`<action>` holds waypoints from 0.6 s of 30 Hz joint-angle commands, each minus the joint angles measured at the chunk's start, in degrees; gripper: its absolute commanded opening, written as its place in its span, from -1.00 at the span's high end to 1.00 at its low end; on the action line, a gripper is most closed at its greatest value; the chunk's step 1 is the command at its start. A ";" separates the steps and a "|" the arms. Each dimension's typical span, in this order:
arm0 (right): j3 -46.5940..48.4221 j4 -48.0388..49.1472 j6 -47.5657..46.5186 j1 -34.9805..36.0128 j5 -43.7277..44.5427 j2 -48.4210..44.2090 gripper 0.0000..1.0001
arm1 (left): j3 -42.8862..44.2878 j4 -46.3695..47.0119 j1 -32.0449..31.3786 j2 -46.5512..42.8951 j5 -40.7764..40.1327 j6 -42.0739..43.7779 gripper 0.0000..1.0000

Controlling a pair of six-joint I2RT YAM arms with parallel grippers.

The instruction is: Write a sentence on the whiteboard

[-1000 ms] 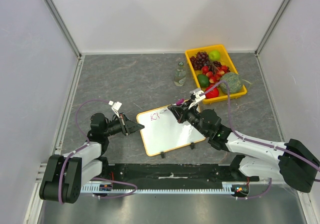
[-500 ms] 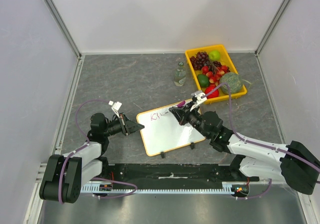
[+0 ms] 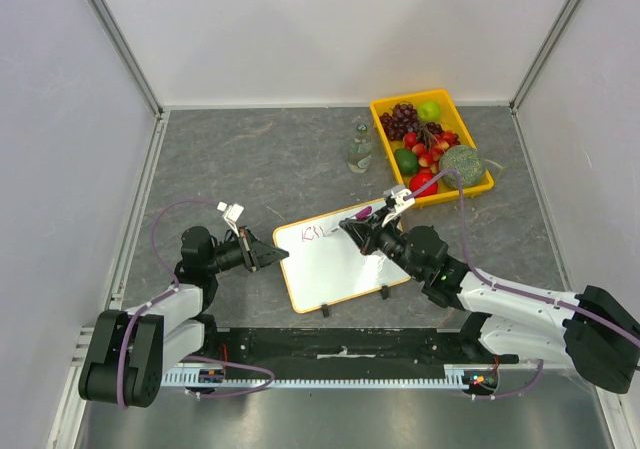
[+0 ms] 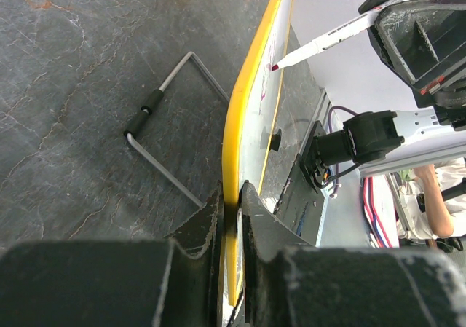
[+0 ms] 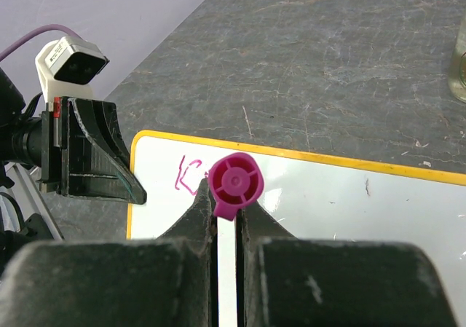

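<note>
The whiteboard [image 3: 335, 269] lies tilted on the grey table, white with a yellow rim [image 4: 244, 123]. My left gripper [image 3: 278, 256] is shut on its left edge; the left wrist view shows both jaws [image 4: 231, 192] pinching the rim. My right gripper [image 3: 362, 231] hovers over the board's upper part, shut on a white marker [image 4: 335, 36] with a pink end [image 5: 235, 183]. Its tip is close to the board's face. The sentence [image 3: 316, 232] is a few pink strokes in the upper left corner, starting with a "K" [image 5: 186, 174].
A yellow fruit tray [image 3: 452, 197] with grapes, strawberries and other fruit sits at the back right. A small clear bottle [image 3: 360, 149] stands left of it. Two black clips [image 3: 325, 310] sit on the board's near edge. A wire stand [image 4: 171, 123] lies behind the board.
The right gripper has shifted a little with the marker, and another pink stroke shows after the "K". The left gripper has not moved.
</note>
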 commanded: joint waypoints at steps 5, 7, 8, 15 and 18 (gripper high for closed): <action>1.80 1.29 -0.12 -0.22 2.54 1.27 1.00 | 1.03 0.78 -0.02 0.38 -0.17 1.87 0.96; 2.42 1.64 -0.21 -0.31 2.98 1.63 1.00 | 0.94 0.78 0.07 0.38 -0.17 1.87 0.96; 2.68 1.56 -0.38 -0.22 3.16 1.72 1.00 | 1.03 0.78 0.07 0.46 -0.09 1.87 0.96; 3.91 1.29 -0.65 -0.48 4.39 1.98 1.00 | 1.03 0.78 0.07 0.38 -0.08 1.87 0.96; 4.35 1.38 -0.65 -0.57 4.39 2.33 1.00 | 1.03 0.86 0.07 0.47 -0.08 1.87 0.96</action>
